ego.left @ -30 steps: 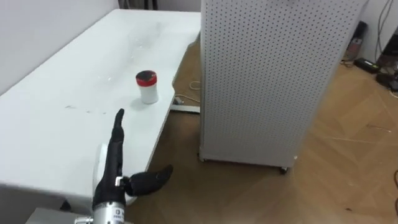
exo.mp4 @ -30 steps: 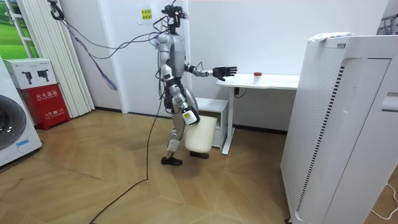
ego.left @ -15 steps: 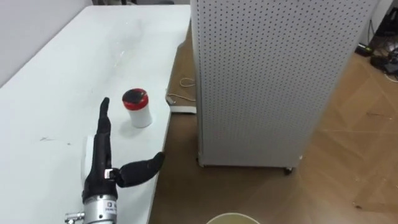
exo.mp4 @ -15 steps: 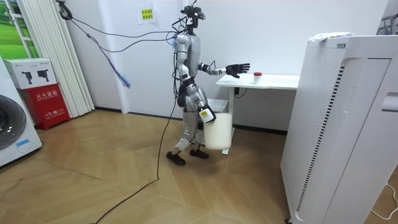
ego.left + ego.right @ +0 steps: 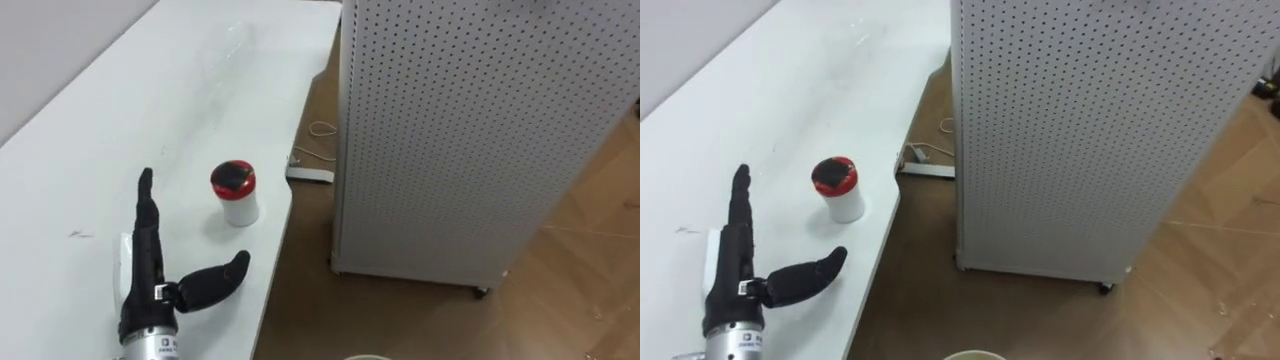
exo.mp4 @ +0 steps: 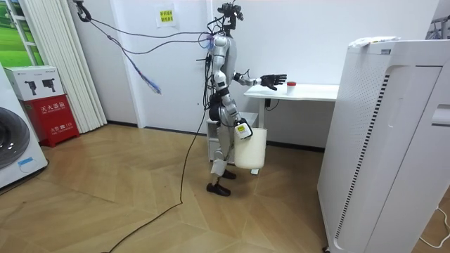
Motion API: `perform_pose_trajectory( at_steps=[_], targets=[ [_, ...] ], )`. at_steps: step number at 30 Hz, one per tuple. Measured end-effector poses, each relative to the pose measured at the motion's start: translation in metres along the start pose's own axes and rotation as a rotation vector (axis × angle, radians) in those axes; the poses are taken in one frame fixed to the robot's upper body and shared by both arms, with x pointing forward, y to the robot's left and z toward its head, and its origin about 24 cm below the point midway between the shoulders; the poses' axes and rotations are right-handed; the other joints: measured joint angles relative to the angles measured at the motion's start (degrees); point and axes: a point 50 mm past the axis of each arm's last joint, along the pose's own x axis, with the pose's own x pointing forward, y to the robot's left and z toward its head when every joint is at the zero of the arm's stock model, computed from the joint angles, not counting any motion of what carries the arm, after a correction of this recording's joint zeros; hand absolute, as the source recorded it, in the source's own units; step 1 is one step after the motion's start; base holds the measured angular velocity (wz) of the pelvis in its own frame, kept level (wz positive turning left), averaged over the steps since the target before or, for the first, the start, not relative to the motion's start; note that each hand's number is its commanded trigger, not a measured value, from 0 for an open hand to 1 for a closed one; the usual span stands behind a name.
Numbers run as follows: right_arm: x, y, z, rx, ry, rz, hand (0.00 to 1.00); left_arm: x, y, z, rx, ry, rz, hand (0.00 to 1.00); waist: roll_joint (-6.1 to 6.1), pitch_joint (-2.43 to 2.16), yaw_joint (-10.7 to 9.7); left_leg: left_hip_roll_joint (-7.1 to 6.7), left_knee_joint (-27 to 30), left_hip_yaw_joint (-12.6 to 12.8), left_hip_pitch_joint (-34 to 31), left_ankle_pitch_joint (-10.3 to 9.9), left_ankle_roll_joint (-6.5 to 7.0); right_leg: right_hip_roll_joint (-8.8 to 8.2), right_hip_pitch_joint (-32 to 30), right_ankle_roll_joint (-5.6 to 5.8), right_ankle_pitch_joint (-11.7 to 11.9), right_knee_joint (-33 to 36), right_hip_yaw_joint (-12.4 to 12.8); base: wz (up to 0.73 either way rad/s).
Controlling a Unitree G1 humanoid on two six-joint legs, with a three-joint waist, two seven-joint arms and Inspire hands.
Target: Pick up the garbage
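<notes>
The robot stood on the wood floor [image 5: 590, 250] at the end of a white table [image 5: 110, 120], one foot ahead of the other in the room view. Down at its side, its right hand [image 6: 241, 129] met the top of a white bucket [image 6: 252, 147] that hung beside its leg. That hand was too small there to tell whether its fingers were curled or straight. A sliver of the bucket's pale rim also showed at the very bottom of the eye views.

Its left hand [image 5: 150, 275] reached out over the tabletop, open, with the fingers straight and together, pointing away from the robot, and the thumb spread out to the right. It held nothing.

Just past the fingertips and a little to the right stood a small white cup [image 5: 235, 193] with a red lid, upright on the table, close to the table's right edge. The cup was apart from the hand, between the thumb's side and the edge.

Farther along, the tabletop ran on against the white wall. To the right of the table, across a strip of floor, stood a tall white cabinet [image 5: 470, 130] with sides full of small holes. On the floor between the two lay the white foot of the table's leg, and beyond it a thin pale cord [image 5: 322, 129] in a loop.
</notes>
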Motion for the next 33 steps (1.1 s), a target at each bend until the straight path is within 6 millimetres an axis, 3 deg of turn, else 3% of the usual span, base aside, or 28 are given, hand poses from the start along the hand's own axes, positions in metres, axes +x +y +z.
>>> perform_pose_trajectory(
  at_steps=[10,18,33],
  targets=[
    [0.001,0.004,0.003,-0.041,-0.01,0.035,1.0,-0.003,-0.001,-0.003,-0.01,0.017,-0.015,0.0,-1.04,-0.02,-0.44,0.17,-2.32,-0.52,2.91,0.0,0.0,0.48,3.68,0.13,0.47,-3.14,-1.07,0.04],
    [0.001,0.006,0.006,-0.06,-0.02,0.046,1.0,-0.012,-0.013,-0.017,-0.037,0.136,-0.068,0.0,-1.5,0.03,-1.6,0.77,-3.17,0.11,3.0,-0.03,-0.02,1.09,3.62,0.1,1.74,-4.18,-0.69,-0.04],
    [0.001,0.01,0.003,-0.102,0.01,0.067,1.0,-0.008,-0.015,-0.024,-0.069,0.187,-0.043,0.0,-0.23,-0.23,-2.03,1.23,-3.93,1.18,3.98,0.0,-0.08,1.55,4.17,-0.07,2.36,-4.96,0.41,-0.05]
  ],
)
